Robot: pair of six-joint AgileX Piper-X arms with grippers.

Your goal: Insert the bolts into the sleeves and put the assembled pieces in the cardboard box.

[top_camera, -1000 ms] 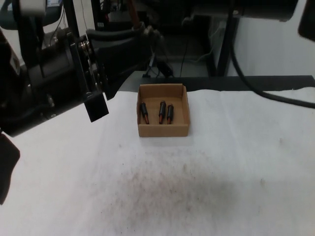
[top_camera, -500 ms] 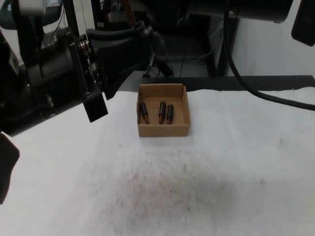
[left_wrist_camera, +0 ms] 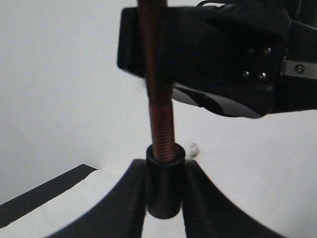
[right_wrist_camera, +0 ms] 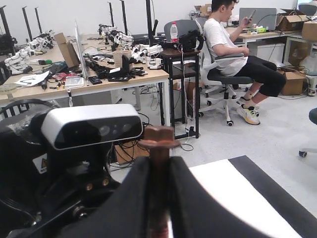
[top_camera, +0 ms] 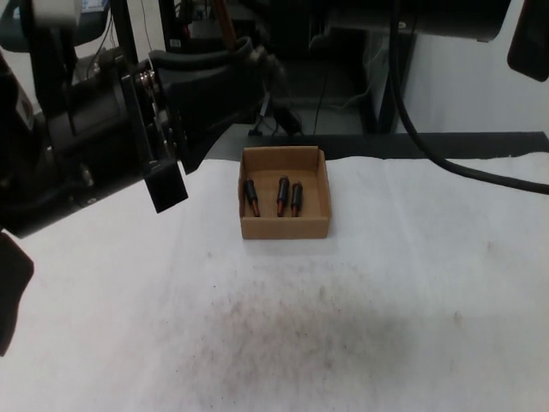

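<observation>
The cardboard box (top_camera: pixel 284 227) is showing plain brown, and the assembled pieces (top_camera: pixel 282 195) black with reddish tips. The white desk (top_camera: pixel 446 283) is wearing a dark grey smudge. The bolt (left_wrist_camera: pixel 161 124) is gleaming copper-brown, the sleeve (left_wrist_camera: pixel 164 198) and left end effector (left_wrist_camera: pixel 165 168) black.

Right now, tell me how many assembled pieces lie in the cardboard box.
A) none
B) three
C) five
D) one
B: the high view shows three assembled pieces lying side by side on the floor of the cardboard box.
</observation>
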